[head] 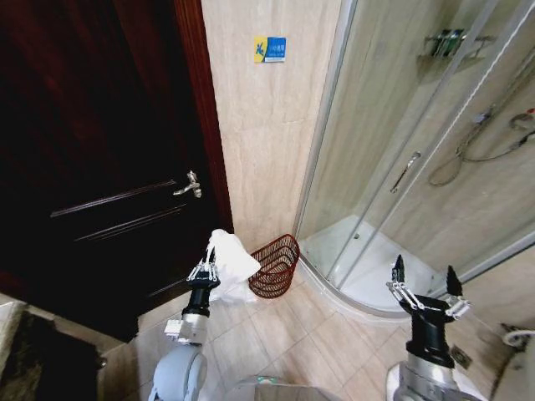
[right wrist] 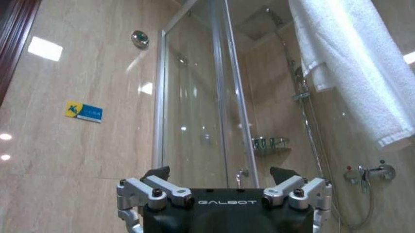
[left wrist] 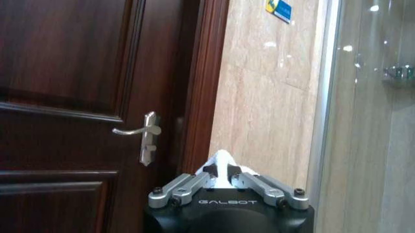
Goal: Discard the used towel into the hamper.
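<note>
In the head view my left gripper (head: 205, 269) is shut on a bunched white towel (head: 235, 264), held above the tiled floor in front of the dark door. The hamper (head: 277, 266), a small dark-red wire basket, stands on the floor just right of the towel, against the beige wall beside the shower. In the left wrist view the left gripper (left wrist: 222, 171) pinches a white tip of the towel (left wrist: 222, 157) between closed fingers. My right gripper (head: 425, 272) stands open at the lower right with nothing between its fingers, also seen as the right gripper (right wrist: 221, 173) facing the shower.
A dark wooden door (head: 100, 167) with a lever handle (head: 190, 185) fills the left. A curved glass shower enclosure (head: 401, 167) with a raised white tray (head: 359, 267) takes up the right. Another white towel (right wrist: 350, 63) hangs by the shower. Tiled floor lies in front of the hamper.
</note>
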Available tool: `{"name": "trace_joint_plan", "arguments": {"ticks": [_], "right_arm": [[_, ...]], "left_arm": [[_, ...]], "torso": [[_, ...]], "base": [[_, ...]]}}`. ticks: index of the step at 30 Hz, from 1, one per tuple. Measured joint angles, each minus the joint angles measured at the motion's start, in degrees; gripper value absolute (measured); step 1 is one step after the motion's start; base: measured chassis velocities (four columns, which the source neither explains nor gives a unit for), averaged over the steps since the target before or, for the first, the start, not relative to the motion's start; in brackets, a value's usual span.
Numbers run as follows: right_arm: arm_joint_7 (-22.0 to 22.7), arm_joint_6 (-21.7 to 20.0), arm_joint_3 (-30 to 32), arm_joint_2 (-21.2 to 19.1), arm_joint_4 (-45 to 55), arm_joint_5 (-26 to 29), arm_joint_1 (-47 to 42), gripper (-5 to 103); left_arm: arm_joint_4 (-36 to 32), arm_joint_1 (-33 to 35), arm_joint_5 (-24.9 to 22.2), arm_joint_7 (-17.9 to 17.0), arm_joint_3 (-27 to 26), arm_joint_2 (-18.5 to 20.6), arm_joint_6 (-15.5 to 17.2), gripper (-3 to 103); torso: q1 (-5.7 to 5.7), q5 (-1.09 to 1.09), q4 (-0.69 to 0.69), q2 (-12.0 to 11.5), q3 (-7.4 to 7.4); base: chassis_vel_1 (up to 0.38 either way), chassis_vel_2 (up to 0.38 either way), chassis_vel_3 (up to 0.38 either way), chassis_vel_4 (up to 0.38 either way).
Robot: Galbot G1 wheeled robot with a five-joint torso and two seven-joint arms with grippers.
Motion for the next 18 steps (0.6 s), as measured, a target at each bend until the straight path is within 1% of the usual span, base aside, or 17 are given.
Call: {"name": "trace_joint_plan", "arguments": {"ticks": [3, 6, 13, 18], "right_arm": [[0.06, 0.15, 0.02, 0.03, -0.13, 0.00, -0.02, 100], [0.05, 0.28, -0.02, 0.08, -0.25, -0.02, -0.02, 100], [-0.31, 0.42, -0.28, 0.16, -0.56, 0.11, -0.09, 100], [-0.36, 0.45, -0.26, 0.14, -0.55, 0.14, -0.15, 100]], "left_arm": [[0.16, -0.30, -0.27, 0.32, -0.13, -0.17, -0.48, 7], [0.59, -0.36, 0.58, 0.33, -0.58, -0.12, -0.50, 7], [0.91, -0.28, 1.20, 1.41, -0.52, -0.19, -1.37, 7], [1.17, -0.34, 1.58, 1.47, -0.30, -0.33, -1.47, 7]], "torso": [[0.00, 0.00, 0.00, 0.00, 0.00], [0.00, 0.00, 0.00, 0.00, 0.00], [0.00, 0.00, 0.00, 0.00, 0.00], [0.00, 0.00, 0.00, 0.00, 0.00]], "base": [[0.000, 0.000, 0.000, 0.000], [0.000, 0.000, 0.000, 0.000], [0.000, 0.000, 0.000, 0.000], [0.000, 0.000, 0.000, 0.000]]}}
